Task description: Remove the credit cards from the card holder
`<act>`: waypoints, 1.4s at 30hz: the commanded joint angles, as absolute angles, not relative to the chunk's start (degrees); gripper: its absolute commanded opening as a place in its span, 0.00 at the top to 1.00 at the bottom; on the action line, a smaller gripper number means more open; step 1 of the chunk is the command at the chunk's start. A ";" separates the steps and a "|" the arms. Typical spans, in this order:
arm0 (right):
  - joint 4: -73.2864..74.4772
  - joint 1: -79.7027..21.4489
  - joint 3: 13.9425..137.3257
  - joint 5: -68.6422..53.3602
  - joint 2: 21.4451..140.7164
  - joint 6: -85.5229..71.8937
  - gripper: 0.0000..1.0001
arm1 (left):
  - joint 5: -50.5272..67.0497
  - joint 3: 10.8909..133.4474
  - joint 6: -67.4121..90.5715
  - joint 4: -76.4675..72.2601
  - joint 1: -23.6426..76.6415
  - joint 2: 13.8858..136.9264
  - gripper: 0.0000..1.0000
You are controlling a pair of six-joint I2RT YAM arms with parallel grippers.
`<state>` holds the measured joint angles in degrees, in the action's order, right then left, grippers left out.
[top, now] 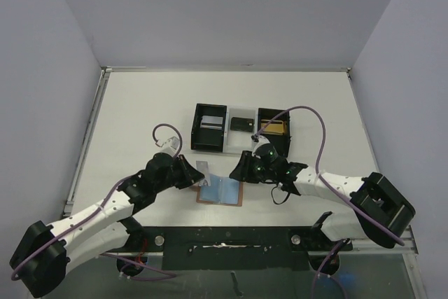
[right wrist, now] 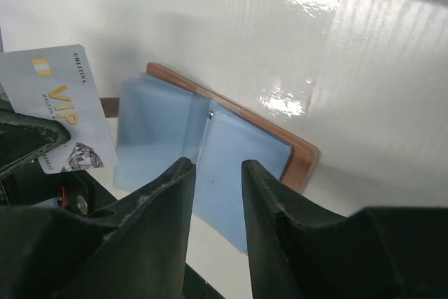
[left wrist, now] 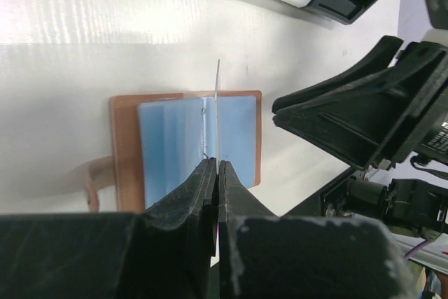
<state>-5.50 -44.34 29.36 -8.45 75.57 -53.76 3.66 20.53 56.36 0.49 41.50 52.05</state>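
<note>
The card holder (top: pixel 219 192) lies open on the table, tan leather with a light blue lining. It also shows in the left wrist view (left wrist: pixel 183 141) and the right wrist view (right wrist: pixel 231 155). My left gripper (top: pixel 197 174) is shut on a silver-grey credit card (top: pixel 203 170) and holds it above the holder's left half. That card is edge-on in the left wrist view (left wrist: pixel 217 89) and reads VIP in the right wrist view (right wrist: pixel 59 110). My right gripper (top: pixel 244 166) is open and empty just over the holder's right side (right wrist: pixel 217 166).
A black three-compartment tray (top: pixel 195 131) with a white middle stands behind the holder. It holds a grey card (top: pixel 210 122) on the left, a black card (top: pixel 241 124) in the middle and a gold card (top: pixel 273 129) on the right.
</note>
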 commanded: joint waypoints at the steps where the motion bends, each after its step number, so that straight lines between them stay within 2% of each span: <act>1: -3.56 -46.48 33.33 -5.89 74.37 -52.00 0.64 | 1.04 23.31 53.81 4.52 40.19 48.46 1.00; 5: -7.31 -49.04 34.06 -5.12 75.00 -52.29 0.62 | 0.45 23.21 53.57 4.68 39.99 46.12 1.00; 10: -16.84 -49.86 33.94 -10.79 80.46 -53.50 0.60 | -3.72 23.24 53.85 7.84 39.86 41.73 1.00; 17: -16.02 -50.37 36.90 -12.44 90.63 -53.61 0.62 | -4.76 22.60 54.48 9.01 39.47 37.96 1.00; 21: -9.20 -50.60 39.00 -9.55 88.48 -52.37 0.64 | -3.02 22.57 53.96 8.37 39.40 38.89 1.00; 25: -5.72 -50.54 39.22 -5.31 81.80 -49.27 0.61 | -0.98 22.21 53.42 5.12 39.36 40.28 1.00; 27: -4.08 -50.07 38.97 -2.36 77.90 -48.14 0.54 | 0.30 21.94 53.27 2.63 39.30 40.88 1.00; 30: -3.54 -48.22 37.17 0.38 71.48 -47.67 0.39 | 2.98 21.52 53.31 -1.65 39.30 42.10 1.00; 34: -9.09 -45.54 32.18 0.03 63.41 -47.88 0.25 | 8.98 19.40 54.79 -11.52 39.14 43.87 1.00; 39: -24.85 -44.84 22.03 0.14 54.71 -46.54 0.16 | 15.48 13.90 60.11 -29.65 38.98 46.30 1.00; 42: -23.88 -44.05 21.28 -1.50 51.21 -47.14 0.14 | 18.07 13.16 60.63 -34.87 38.86 48.13 1.00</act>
